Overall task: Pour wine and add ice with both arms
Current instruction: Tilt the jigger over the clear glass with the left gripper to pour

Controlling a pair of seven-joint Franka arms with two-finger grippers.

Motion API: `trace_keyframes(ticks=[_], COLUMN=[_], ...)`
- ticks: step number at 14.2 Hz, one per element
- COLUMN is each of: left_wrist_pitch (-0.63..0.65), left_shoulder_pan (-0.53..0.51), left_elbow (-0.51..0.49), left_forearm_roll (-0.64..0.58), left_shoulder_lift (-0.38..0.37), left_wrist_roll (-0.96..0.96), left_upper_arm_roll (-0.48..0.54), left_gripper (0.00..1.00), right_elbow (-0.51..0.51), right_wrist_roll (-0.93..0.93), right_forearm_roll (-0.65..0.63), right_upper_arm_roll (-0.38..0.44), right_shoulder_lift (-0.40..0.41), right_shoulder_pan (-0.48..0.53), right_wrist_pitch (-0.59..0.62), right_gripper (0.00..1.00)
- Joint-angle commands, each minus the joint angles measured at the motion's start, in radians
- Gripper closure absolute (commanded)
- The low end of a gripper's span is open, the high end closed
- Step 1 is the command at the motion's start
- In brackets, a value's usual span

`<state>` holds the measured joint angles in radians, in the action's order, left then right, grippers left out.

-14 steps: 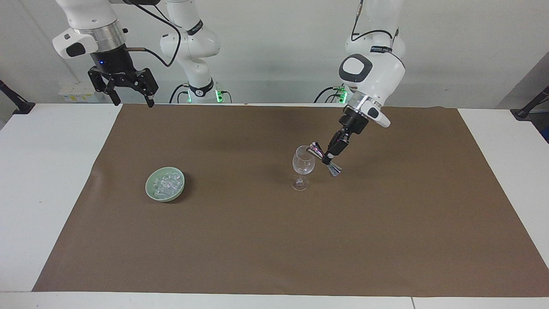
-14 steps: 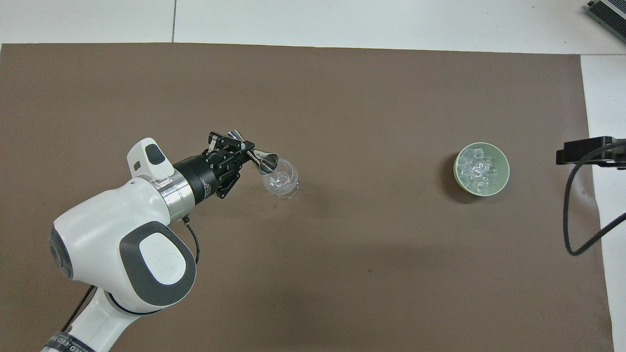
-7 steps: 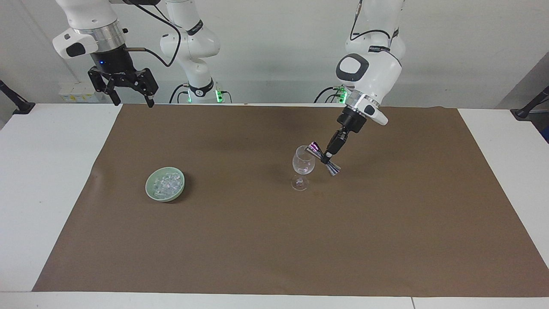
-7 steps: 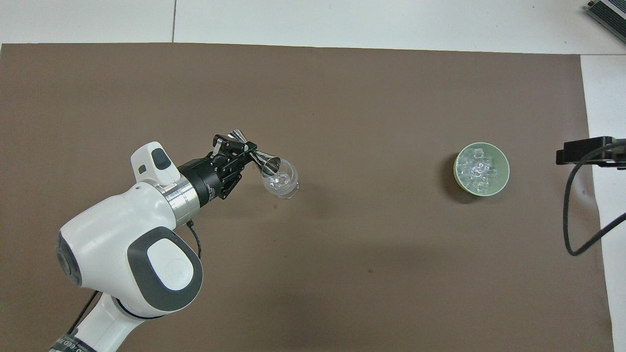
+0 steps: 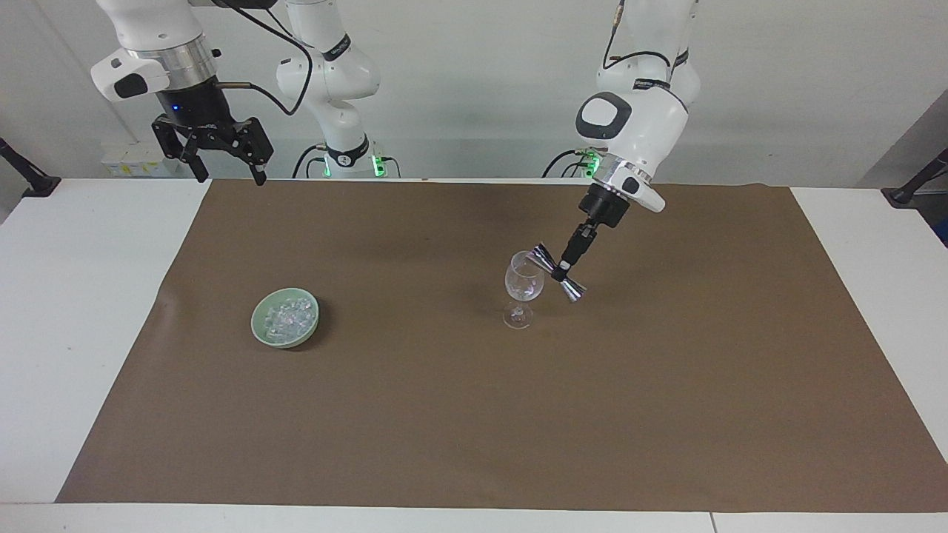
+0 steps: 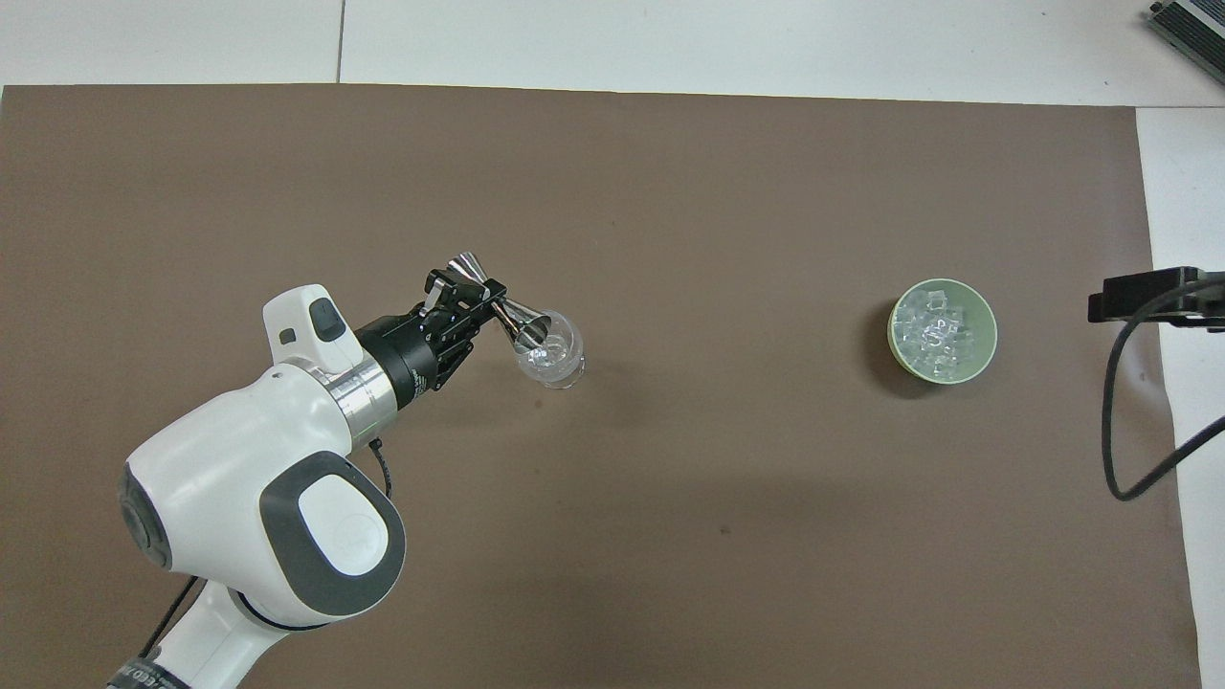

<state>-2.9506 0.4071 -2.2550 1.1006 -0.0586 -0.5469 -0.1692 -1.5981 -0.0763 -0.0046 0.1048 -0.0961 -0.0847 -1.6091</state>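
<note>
A clear stemmed wine glass [image 5: 523, 285] [image 6: 550, 349] stands on the brown mat, toward the left arm's end. My left gripper [image 5: 561, 272] [image 6: 483, 292] is shut on the waist of a shiny double-cone jigger [image 5: 555, 271] [image 6: 505, 308]. The jigger is tilted, with one mouth at the glass's rim. No wine shows, and the glass looks clear. The ice [image 5: 290, 316] [image 6: 938, 330] fills a pale green bowl [image 5: 256, 323] [image 6: 991, 330] toward the right arm's end. My right gripper [image 5: 230, 178] hangs open and empty, high over the right arm's end of the table, and waits there.
The brown mat [image 5: 474, 414] [image 6: 670, 536] covers most of the white table [image 5: 74, 296]. A black cable [image 6: 1115, 431] and a black part of the right arm's hand [image 6: 1139, 295] show at the edge of the overhead view.
The left arm has swung its wrist a little, and the jigger has turned and tipped slightly more toward the glass's rim. The right arm, the glass and the bowl have not moved.
</note>
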Motion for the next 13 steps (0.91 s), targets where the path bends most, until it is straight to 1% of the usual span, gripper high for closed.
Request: trace_keyframes(ticks=[1, 13], left_wrist_pitch=[-0.031, -0.108], left_shoulder_pan=[0.026, 0.039], left_elbow=[-0.034, -0.029], left_forearm_roll=[-0.011, -0.011], left_shoulder_lift=[-0.033, -0.023], left_wrist_roll=[0.034, 0.159], left_upper_arm_roll=[0.014, 0.01], left_gripper=[1.0, 1.0], right_elbow=[-0.011, -0.011], right_wrist_roll=[0.023, 0.023], right_forearm_roll=[0.017, 0.017], right_upper_arm_roll=[-0.005, -0.005], right_shoulder_lift=[-0.008, -0.008], right_shoulder_pan=[0.013, 0.013], right_wrist_pitch=[0.001, 0.006], right_gripper=[0.0, 0.0])
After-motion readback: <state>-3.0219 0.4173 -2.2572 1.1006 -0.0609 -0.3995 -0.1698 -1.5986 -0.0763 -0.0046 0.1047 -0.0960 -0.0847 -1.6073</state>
